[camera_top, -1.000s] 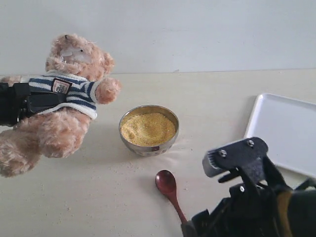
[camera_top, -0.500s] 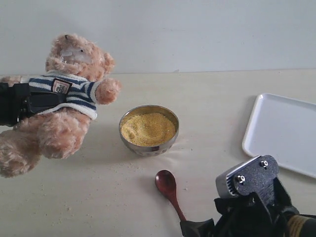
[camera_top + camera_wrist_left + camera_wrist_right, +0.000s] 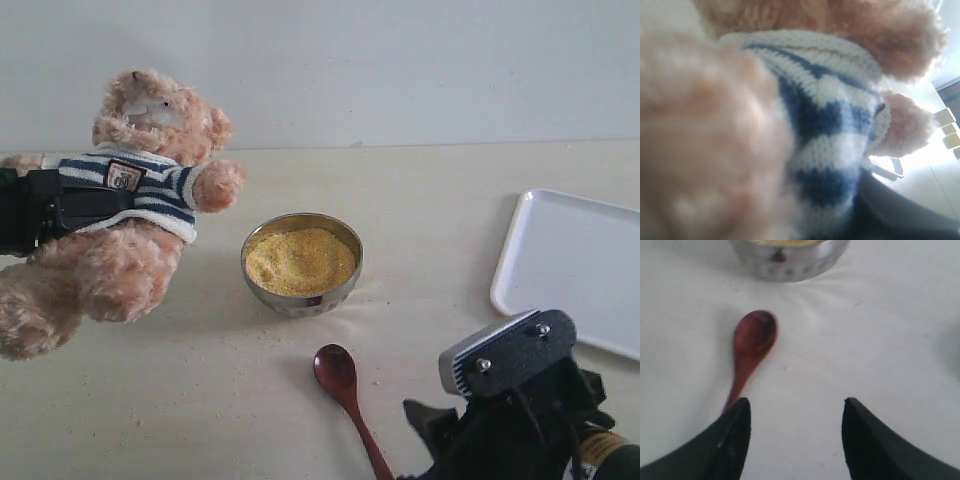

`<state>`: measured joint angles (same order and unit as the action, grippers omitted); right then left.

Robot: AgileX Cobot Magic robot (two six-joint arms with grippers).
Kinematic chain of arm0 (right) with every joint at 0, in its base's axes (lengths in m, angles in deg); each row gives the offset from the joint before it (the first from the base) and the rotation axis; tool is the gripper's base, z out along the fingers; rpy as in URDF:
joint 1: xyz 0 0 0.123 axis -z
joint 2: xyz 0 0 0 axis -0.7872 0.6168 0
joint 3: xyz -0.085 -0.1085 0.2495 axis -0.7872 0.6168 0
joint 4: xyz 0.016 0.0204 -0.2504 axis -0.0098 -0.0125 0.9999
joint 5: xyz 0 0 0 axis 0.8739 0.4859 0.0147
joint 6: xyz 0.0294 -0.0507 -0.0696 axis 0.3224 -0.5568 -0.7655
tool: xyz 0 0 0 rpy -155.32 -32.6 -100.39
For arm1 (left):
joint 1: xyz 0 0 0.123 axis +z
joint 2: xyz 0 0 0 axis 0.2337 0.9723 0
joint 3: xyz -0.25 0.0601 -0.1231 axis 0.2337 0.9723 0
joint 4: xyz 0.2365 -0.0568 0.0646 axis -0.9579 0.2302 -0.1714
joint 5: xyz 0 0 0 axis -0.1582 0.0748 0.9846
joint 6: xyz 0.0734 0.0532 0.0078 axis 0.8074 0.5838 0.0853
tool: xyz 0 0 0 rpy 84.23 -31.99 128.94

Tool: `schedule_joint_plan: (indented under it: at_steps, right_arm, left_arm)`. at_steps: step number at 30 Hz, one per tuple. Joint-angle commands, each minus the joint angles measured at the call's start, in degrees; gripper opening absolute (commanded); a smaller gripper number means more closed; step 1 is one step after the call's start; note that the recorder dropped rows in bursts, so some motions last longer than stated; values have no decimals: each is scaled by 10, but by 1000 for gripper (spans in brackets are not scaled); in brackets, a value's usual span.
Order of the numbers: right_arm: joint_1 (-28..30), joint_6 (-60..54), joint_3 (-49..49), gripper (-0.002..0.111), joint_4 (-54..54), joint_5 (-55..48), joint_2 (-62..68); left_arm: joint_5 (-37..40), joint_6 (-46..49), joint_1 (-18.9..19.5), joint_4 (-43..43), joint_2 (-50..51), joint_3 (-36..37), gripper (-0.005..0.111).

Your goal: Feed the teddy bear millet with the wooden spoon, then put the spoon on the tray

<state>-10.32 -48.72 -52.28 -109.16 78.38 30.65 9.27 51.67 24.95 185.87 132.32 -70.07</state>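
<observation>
The teddy bear [image 3: 140, 215] hangs tilted above the table at the left, my left gripper [image 3: 88, 207] shut across its striped shirt. Its shirt and fur [image 3: 830, 110] fill the left wrist view. The millet [image 3: 300, 260] heaps in the shiny metal bowl [image 3: 300, 300] at the table's middle. On the table in front of the bowl lies the wooden spoon [image 3: 340, 385], its handle pointing toward the near edge. My right gripper [image 3: 796, 402] is open low over the table just beside the spoon [image 3: 752, 340]. The handle's end runs behind one finger [image 3: 732, 440], not between the two.
The white tray [image 3: 580, 265] lies at the right, beyond my right arm [image 3: 520, 400]. The bowl's side [image 3: 790, 262] shows ahead of the open fingers. Scattered millet specks dot the table around the bowl. A pale wall closes the far edge.
My right arm has dropped lower and shifted right, uncovering more of the spoon's handle. The bear, left gripper, bowl and spoon have not moved.
</observation>
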Motion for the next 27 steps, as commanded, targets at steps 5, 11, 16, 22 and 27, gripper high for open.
schedule_joint_plan:
  at_steps: [5,11,16,22,27]
  right_arm:
    - [-2,-114,1,35,-55,74,0]
    - [-2,127,1,35,156,-61,1]
    - [-2,169,0,36,189,-20,1]
    - [-2,188,0,65,202,-38,34]
    - [-2,226,0,54,231,6,74]
  left_arm:
    - [9,10,0,2,-8,3,5]
    - [9,22,0,-3,-8,3,5]
    - [9,22,0,-10,-8,3,5]
    - [9,22,0,-10,-8,3,5]
    - [9,22,0,-10,-8,3,5]
